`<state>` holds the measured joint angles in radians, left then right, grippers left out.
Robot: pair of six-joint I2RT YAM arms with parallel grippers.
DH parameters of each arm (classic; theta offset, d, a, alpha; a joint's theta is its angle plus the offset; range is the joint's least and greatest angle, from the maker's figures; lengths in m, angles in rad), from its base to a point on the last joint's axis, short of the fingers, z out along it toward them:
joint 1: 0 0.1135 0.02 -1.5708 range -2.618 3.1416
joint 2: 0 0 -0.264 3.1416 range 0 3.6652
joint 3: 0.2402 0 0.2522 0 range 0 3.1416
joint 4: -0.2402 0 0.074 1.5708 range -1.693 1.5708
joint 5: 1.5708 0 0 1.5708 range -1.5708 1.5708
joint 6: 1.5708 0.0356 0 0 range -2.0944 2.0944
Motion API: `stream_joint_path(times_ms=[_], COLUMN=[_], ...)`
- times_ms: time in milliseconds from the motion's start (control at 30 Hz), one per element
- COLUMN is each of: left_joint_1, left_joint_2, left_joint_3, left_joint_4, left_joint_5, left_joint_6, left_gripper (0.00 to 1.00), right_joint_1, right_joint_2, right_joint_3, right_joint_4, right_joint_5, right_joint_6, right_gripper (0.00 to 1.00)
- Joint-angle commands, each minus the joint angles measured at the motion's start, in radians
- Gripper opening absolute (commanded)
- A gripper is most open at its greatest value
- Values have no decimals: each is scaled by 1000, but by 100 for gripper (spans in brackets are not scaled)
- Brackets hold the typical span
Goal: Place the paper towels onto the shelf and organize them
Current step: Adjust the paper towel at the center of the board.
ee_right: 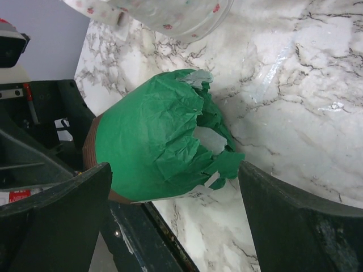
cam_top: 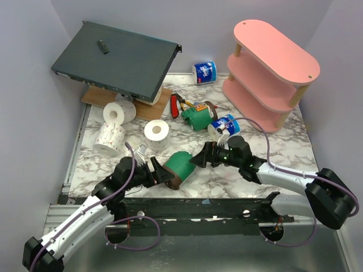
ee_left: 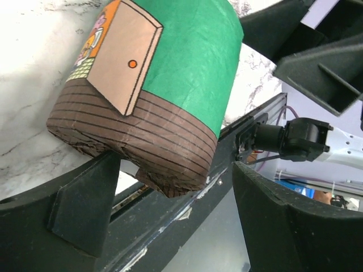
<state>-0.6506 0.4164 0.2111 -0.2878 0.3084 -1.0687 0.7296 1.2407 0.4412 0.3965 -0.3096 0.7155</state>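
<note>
A green-wrapped paper towel roll (cam_top: pixel 181 164) with a brown band lies on its side at the near edge of the marble table. My left gripper (cam_top: pixel 163 173) is open around its brown end (ee_left: pixel 142 136); the left finger (ee_left: pixel 85 204) is against the wrap and the right finger (ee_left: pixel 295 226) stands clear. My right gripper (cam_top: pixel 201 158) is open at the roll's crumpled green end (ee_right: pixel 159 130), one finger on each side and touching nothing. The pink shelf (cam_top: pixel 272 54) stands at the back right with bare tiers. Several other rolls lie mid-table.
Three white rolls (cam_top: pixel 119 112) (cam_top: pixel 110 137) (cam_top: pixel 157 131) lie to the left. Another green roll (cam_top: pixel 198 118) and a blue-and-white roll (cam_top: pixel 224 126) sit mid-table, with a second blue-and-white one (cam_top: pixel 205 72) at the back. A dark grey box (cam_top: pixel 116 59) leans at the back left, with red-handled pliers (cam_top: pixel 176 105) beside it.
</note>
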Motion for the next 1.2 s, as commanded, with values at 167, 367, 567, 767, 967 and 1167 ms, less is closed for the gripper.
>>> stream_joint_path(times_ms=[167,367,567,767,967,1167], left_joint_1=[-6,-4,1,5,8,8], left_joint_2=[157,135,86,110,230,387], left_joint_3=[57,69,70,79,98,147], left_joint_4=[65,-1,-35,-27,84,170], left_joint_5=[-103,-201,-233,-215,-147,-98], left_joint_6=[82,72,87,117,139,169], left_gripper=[78,77,75,75,72,71], right_joint_1=[10,9,10,14,45,60], right_joint_2=[-144,-161,43,156,140,16], right_joint_3=[-65,-47,41,56,8,-95], right_joint_4=[-87,-87,42,168,194,165], right_joint_5=[44,159,61,-35,-90,-82], right_joint_6=[0,13,4,43,48,67], right_gripper=[95,95,95,93,91,90])
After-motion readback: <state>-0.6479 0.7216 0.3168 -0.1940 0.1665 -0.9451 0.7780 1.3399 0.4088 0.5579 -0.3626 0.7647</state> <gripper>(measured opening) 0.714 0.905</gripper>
